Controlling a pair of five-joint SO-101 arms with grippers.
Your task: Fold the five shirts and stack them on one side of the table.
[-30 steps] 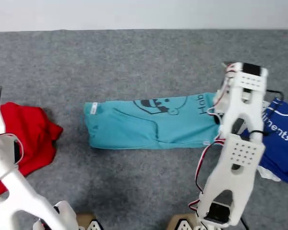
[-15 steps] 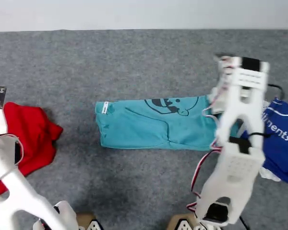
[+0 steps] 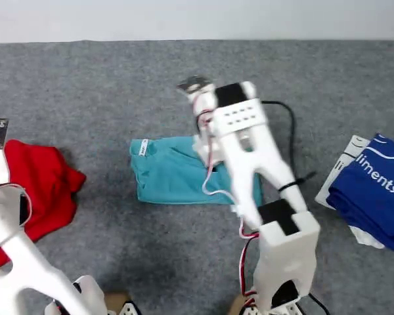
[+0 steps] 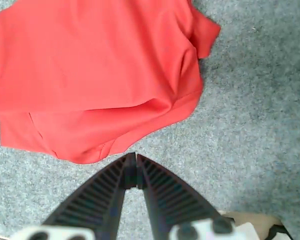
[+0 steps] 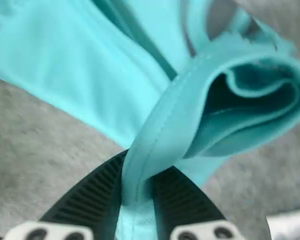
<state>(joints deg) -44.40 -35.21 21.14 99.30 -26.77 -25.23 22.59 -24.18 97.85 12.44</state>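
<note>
A teal shirt [image 3: 171,172] lies folded in the middle of the grey table, and the right arm stretches over its right half. In the right wrist view my right gripper [image 5: 138,187] is shut on the teal shirt's [image 5: 90,75] hem, which curls over in a fold. A crumpled red shirt [image 3: 44,185] rests at the table's left side. In the left wrist view my left gripper [image 4: 136,167] is shut with nothing in it, just off the red shirt's [image 4: 95,75] edge. A folded blue shirt [image 3: 375,193] sits at the right edge on top of white fabric [image 3: 347,164].
The grey felt table [image 3: 118,85] runs back to a pale wall. The left arm's white body [image 3: 20,262] occupies the near left corner. Open felt lies between the red and teal shirts.
The right arm has swung left from the teal shirt's right end, carrying that end over the shirt's middle. The visible shirt is now about half as long. The left arm has not moved.
</note>
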